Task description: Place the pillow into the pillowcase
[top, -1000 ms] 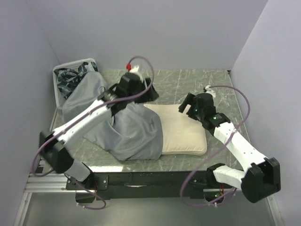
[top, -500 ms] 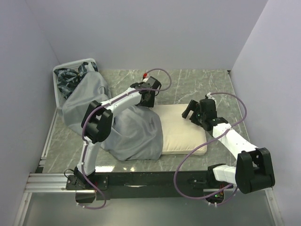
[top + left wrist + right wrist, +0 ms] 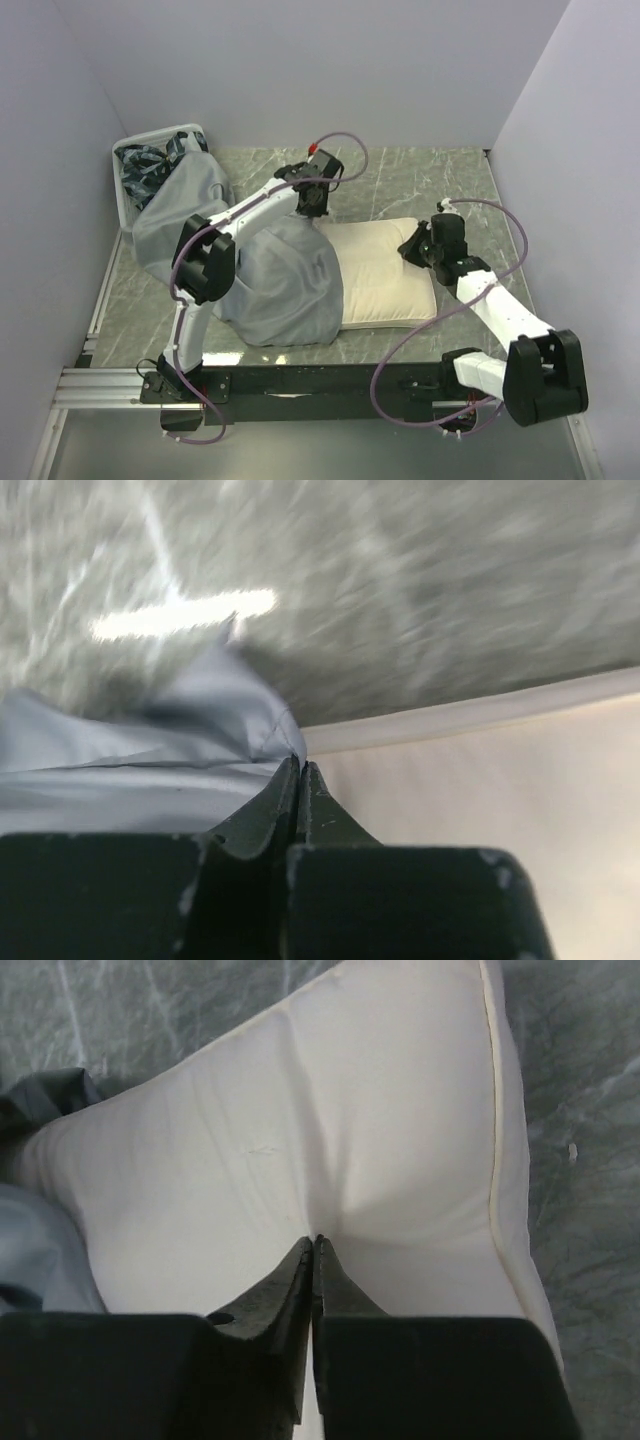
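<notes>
At left pincer (image 3: 300, 765) tips: shut tight on a fold of grey pillowcase (image 3: 120, 770) hem, just beside pillow (image 3: 500, 800) far edge. At right pincer (image 3: 315, 1242): closed too, pinching dimpled pillow cover near its right end. Farther out, on desk (image 3: 420, 180): left end of pillow hidden under pillowcase mouth, most of it outside. Judged early-to-middle; feeding in and pulling case over left to do.

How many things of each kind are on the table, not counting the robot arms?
Pillow: 1
Grey pillowcase: 1
White basket: 1
Bundle of patterned cloths in the basket: 1 (too bunched to count the pieces)
Total: 4
</notes>
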Robot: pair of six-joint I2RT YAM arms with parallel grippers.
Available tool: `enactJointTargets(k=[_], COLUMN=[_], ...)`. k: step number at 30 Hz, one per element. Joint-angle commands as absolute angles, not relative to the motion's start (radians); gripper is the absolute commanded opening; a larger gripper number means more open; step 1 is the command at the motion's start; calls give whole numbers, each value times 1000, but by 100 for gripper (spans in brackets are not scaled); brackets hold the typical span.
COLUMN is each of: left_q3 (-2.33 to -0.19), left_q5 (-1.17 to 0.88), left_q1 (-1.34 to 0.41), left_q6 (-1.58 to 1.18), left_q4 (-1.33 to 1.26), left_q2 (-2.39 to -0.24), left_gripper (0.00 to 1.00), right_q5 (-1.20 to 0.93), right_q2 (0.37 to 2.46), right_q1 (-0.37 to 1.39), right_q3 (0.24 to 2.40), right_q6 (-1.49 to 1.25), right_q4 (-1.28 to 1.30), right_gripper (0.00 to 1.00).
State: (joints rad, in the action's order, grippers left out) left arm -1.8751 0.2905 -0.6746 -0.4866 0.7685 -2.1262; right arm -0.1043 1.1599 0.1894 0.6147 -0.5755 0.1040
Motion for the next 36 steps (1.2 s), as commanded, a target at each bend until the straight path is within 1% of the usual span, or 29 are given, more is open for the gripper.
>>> enactJointTargets(k=[1, 3, 6, 9, 14, 17, 18, 19, 20, 21, 22, 23, 24, 25, 26, 28, 29, 30, 31, 32, 33, 34, 35, 36], left_q3=[-2046, -2072, -2109, -2114, -2146, -2177, -2184, -2187, -2181, -2168, -2127, -2106, -2086, -2051, -2033, -1942, -1903, -1806, -1749, -1686, -1567, -1515, -1465, -1372], left_q5=[103, 49, -32, -107, -282, -308, -293, -273, -250, -227, -185, -163, -144, -97, -74, -4, 38, 75, 102, 151, 166, 175, 201, 206], left_q1=[-686, -689, -690, -693, -699, -706, -706, -706, -706, -704, -704, -704, -704, -704, -704, -704, -703, -704, -703, -704, -704, -703, -704, -704], left_q6=[-497, -509, -531, -558, -617, -638, -635, -629, -621, -603, -594, -586, -569, -563, -558, -549, -552, -561, -572, -581, -595, -601, -613, -621], left_q4=[690, 657, 623, 569, 454, 440, 454, 487, 501, 509, 515, 515, 517, 523, 540, 554, 572, 577, 574, 559, 554, 558, 569, 589], left_q2=[-2028, -2019, -2034, -2063, -2150, -2193, -2201, -2204, -2195, -2181, -2166, -2126, -2106, -2085, -2035, -1935, -1898, -1858, -1765, -1719, -1671, -1587, -1545, -1507], left_gripper=[1, 1, 1, 1, 1, 4, 5, 11, 15, 20, 35, 43, 49, 62, 68, 72, 72, 72, 73, 74, 75, 75, 76, 76], right_q5=[-209, -219, -242, -242, -207, -155, -123, -114, -107, -106, -86, -68, -51, -22, -15, -31, -47, -66, -87, -130, -147, -161, -163, -158], right_q2=[1030, 976, 948, 942, 997, 1063, 1083, 1088, 1085, 1069, 1057, 1042, 1014, 1002, 990, 954, 930, 914, 899, 866, 847, 829, 792, 772], right_q1=[202, 207, 218, 265, 389, 382, 374, 361, 329, 313, 305, 301, 301, 301, 302, 302, 301, 302, 304, 307, 310, 324, 339, 353], right_q3=[623, 627, 644, 646, 611, 594, 594, 592, 591, 589, 589, 591, 600, 604, 607, 600, 591, 557, 534, 510, 470, 453, 439, 416], right_q6=[-574, -577, -583, -604, -641, -653, -644, -640, -637, -632, -630, -630, -629, -632, -641, -643, -647, -650, -653, -664, -667, -667, -670, -669], right_q4=[153, 170, 182, 161, 77, 63, 83, 95, 106, 126, 133, 146, 179, 199, 218, 262, 274, 291, 291, 294, 298, 304, 325, 337], right_gripper=[1, 0, 0, 0, 0, 0, 3, 10, 30, 41, 50, 70, 78, 85, 98, 100, 100, 100, 100, 100, 100, 100, 100, 100])
